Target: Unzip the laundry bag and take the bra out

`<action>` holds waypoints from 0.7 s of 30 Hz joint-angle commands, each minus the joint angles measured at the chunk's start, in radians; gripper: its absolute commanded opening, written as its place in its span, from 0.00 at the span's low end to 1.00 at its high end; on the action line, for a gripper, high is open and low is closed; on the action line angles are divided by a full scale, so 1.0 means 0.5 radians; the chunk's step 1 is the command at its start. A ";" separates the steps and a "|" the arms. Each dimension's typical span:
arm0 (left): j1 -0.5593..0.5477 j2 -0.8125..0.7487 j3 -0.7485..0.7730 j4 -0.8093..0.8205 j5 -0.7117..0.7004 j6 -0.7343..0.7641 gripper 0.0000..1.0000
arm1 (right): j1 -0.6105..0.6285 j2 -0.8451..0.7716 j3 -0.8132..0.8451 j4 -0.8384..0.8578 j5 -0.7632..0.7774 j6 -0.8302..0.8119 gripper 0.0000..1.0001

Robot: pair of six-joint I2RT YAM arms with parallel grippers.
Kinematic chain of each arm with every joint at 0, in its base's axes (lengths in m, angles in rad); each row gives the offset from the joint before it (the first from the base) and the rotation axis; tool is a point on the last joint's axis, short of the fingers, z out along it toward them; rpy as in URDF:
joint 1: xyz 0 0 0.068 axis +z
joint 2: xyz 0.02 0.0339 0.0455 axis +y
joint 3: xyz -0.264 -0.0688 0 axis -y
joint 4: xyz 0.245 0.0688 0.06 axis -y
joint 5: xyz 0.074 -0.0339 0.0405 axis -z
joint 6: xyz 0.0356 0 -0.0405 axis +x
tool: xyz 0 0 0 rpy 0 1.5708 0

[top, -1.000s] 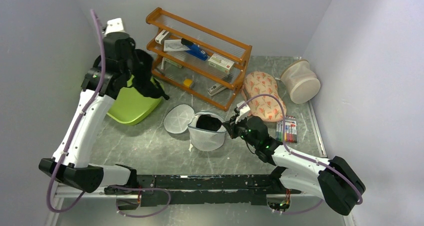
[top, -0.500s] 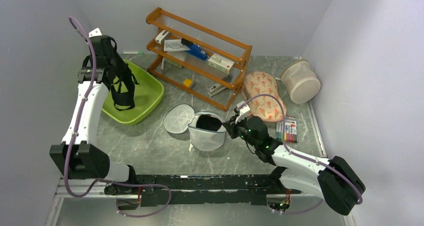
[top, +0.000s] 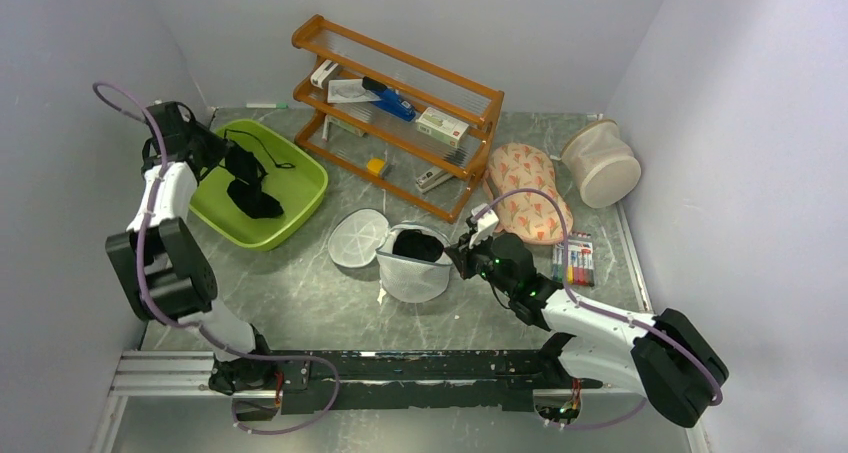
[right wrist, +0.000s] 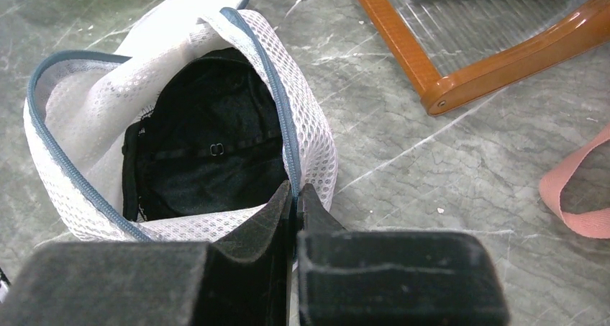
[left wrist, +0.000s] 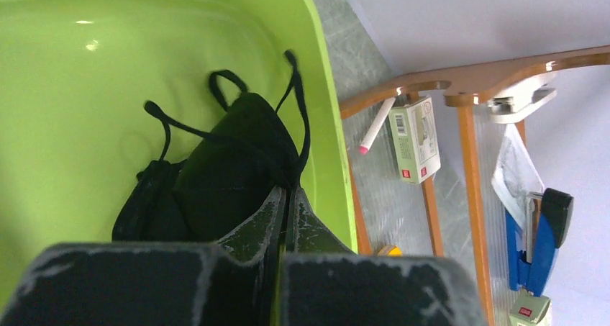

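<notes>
The white mesh laundry bag (top: 412, 273) lies unzipped mid-table, its disc lid (top: 357, 238) flopped to the left. My right gripper (top: 463, 253) is shut on the bag's zip rim (right wrist: 288, 135) at its right side, as the right wrist view (right wrist: 294, 189) shows. Black fabric with a strap ring (right wrist: 208, 153) still fills the bag. My left gripper (top: 237, 161) is shut on a black bra (top: 255, 198) with thin straps. The bra (left wrist: 230, 164) hangs from the shut tips (left wrist: 288, 191) down into the green tub (top: 300, 178).
An orange wooden rack (top: 400, 103) with boxes and a stapler stands at the back. At the right lie an orange-patterned pouch (top: 525, 203), a beige mesh cylinder (top: 600, 163) and a pack of markers (top: 572, 258). Walls close in on both sides.
My left arm has swung to the left, carrying the bra down into the green tub. The right gripper and the bag have stayed put.
</notes>
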 commanded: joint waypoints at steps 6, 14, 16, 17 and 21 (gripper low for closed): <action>0.122 0.406 -0.029 0.415 0.725 0.073 0.07 | -0.001 0.043 0.048 0.037 0.000 -0.037 0.00; 0.128 0.529 0.104 0.282 0.651 0.272 0.16 | -0.001 0.001 0.034 0.025 0.001 -0.034 0.00; 0.126 0.462 0.094 0.261 0.560 0.305 0.20 | -0.002 -0.022 0.026 0.016 0.007 -0.035 0.00; 0.126 0.387 0.075 0.272 0.508 0.326 0.25 | -0.001 -0.034 0.025 0.014 0.012 -0.034 0.00; 0.105 0.175 0.026 0.199 0.226 0.407 0.67 | -0.002 -0.059 0.017 0.005 0.023 -0.031 0.00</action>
